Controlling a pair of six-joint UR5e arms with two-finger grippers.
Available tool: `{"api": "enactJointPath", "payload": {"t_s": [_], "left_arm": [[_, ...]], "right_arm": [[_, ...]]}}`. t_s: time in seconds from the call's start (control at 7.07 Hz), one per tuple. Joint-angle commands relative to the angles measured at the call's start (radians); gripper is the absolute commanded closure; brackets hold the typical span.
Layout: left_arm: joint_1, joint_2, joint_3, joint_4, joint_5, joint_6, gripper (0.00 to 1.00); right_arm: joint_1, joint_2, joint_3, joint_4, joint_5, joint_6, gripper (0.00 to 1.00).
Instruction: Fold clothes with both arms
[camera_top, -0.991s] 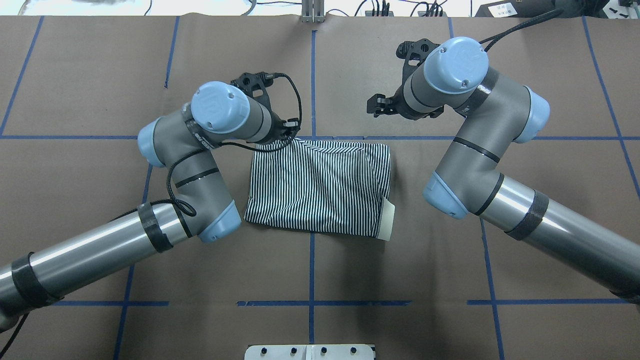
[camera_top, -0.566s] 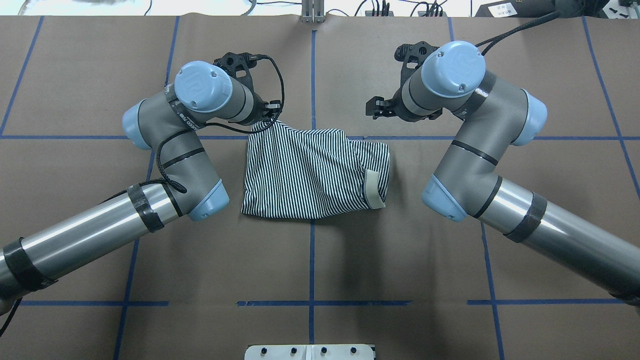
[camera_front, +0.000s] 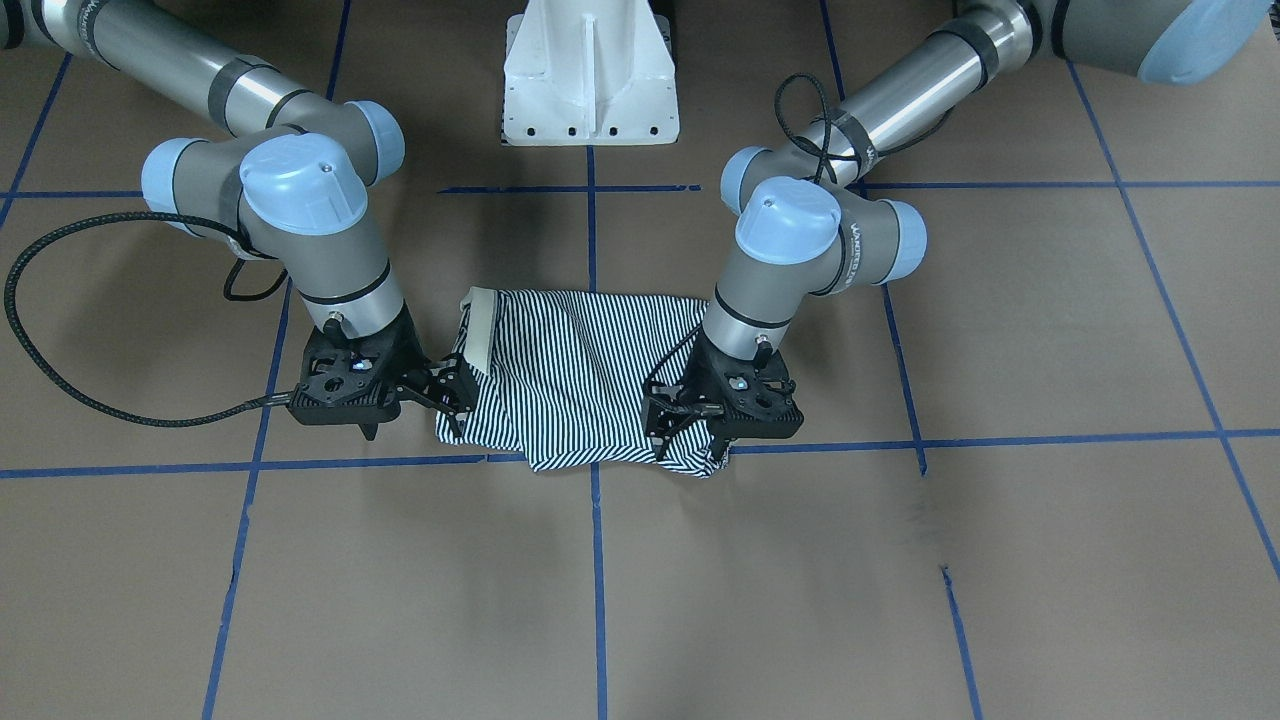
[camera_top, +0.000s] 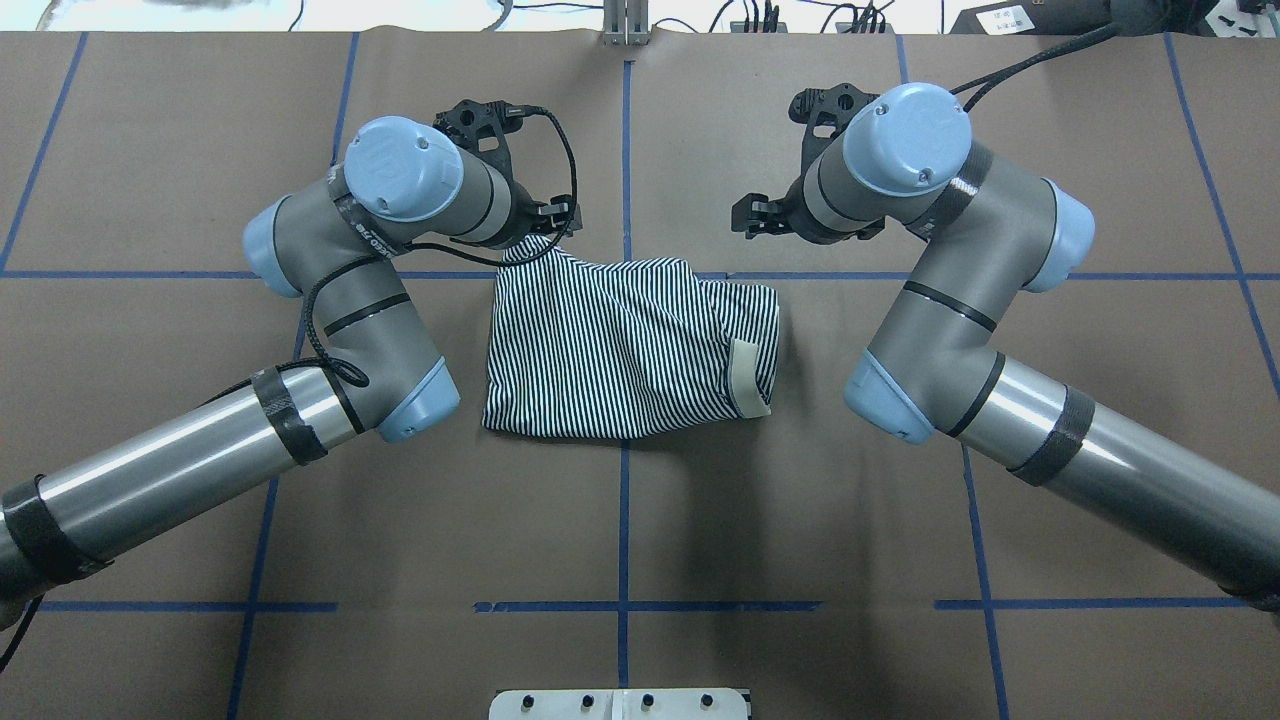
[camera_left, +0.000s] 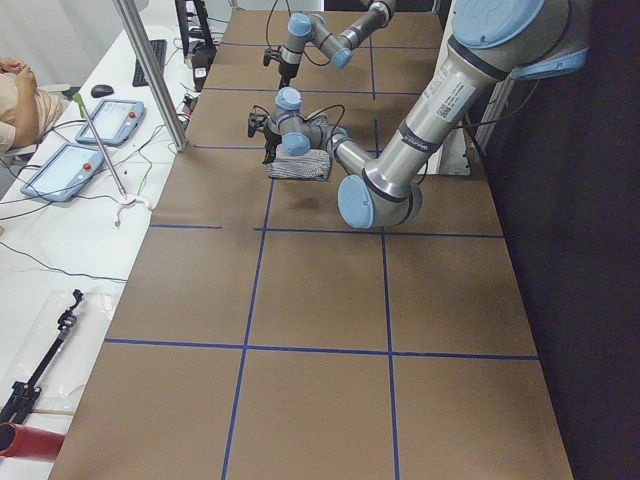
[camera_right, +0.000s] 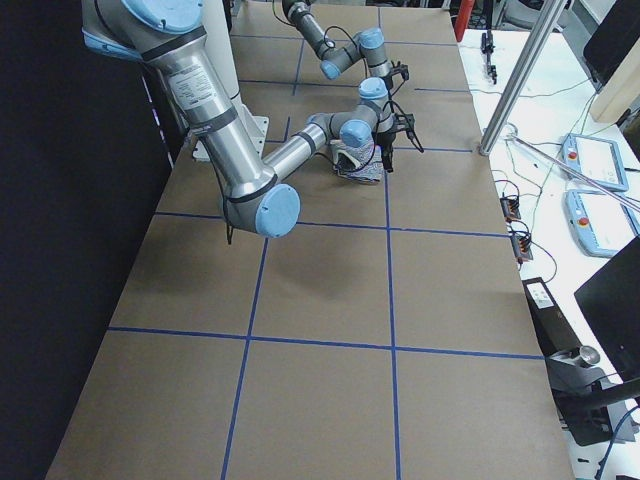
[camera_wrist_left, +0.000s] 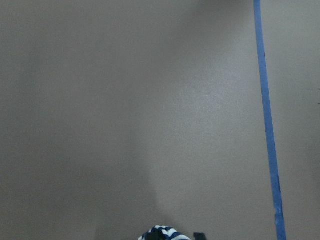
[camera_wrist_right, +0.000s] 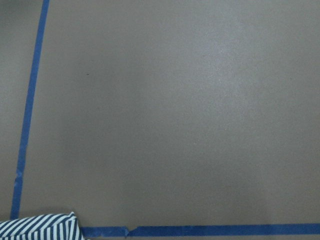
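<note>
The striped polo shirt (camera_top: 620, 350) lies folded and rumpled at the table's middle, its cream collar (camera_top: 745, 378) turned up on its right side. My left gripper (camera_top: 550, 228) is opening at the shirt's far left corner and letting it go. In the front view the left gripper (camera_front: 690, 425) is opening at that corner of the shirt (camera_front: 580, 380). A bit of striped cloth (camera_wrist_left: 160, 233) shows at the bottom edge of the left wrist view. My right gripper (camera_top: 745, 215) is open and empty, beyond the shirt's far right corner. In the front view the right gripper (camera_front: 450, 390) hangs beside the cloth.
The brown table cover carries a grid of blue tape lines (camera_top: 624, 160). The white pedestal base (camera_front: 590, 80) stands at the robot's side of the table. Beyond the far edge lie cables and tablets (camera_left: 70, 165); a person sits there.
My left gripper has pulled the shirt's far left corner up and towards the left. The shirt has shifted and bunched, and the collar has flipped onto its top. The right arm has barely moved.
</note>
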Motion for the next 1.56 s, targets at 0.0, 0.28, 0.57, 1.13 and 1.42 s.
{"api": "enactJointPath", "payload": {"t_s": [0.0, 0.28, 0.57, 1.13, 1.42], "left_arm": [[-0.039, 0.095, -0.151, 0.062, -0.061, 0.106, 0.00], [-0.099, 0.279, -0.442, 0.232, -0.069, 0.334, 0.00], [-0.248, 0.537, -0.640, 0.260, -0.190, 0.605, 0.00], [-0.738, 0.701, -0.655, 0.466, -0.290, 1.360, 0.00], [-0.755, 0.705, -0.638, 0.489, -0.314, 1.379, 0.00]], "right_arm": [[0.023, -0.023, 0.044, -0.019, 0.025, -0.013, 0.00], [0.120, -0.125, 0.218, -0.192, 0.129, -0.196, 0.00], [0.302, -0.285, 0.367, -0.328, 0.263, -0.502, 0.00], [0.689, -0.437, 0.363, -0.516, 0.454, -1.101, 0.00], [0.711, -0.457, 0.360, -0.561, 0.463, -1.123, 0.00]]}}
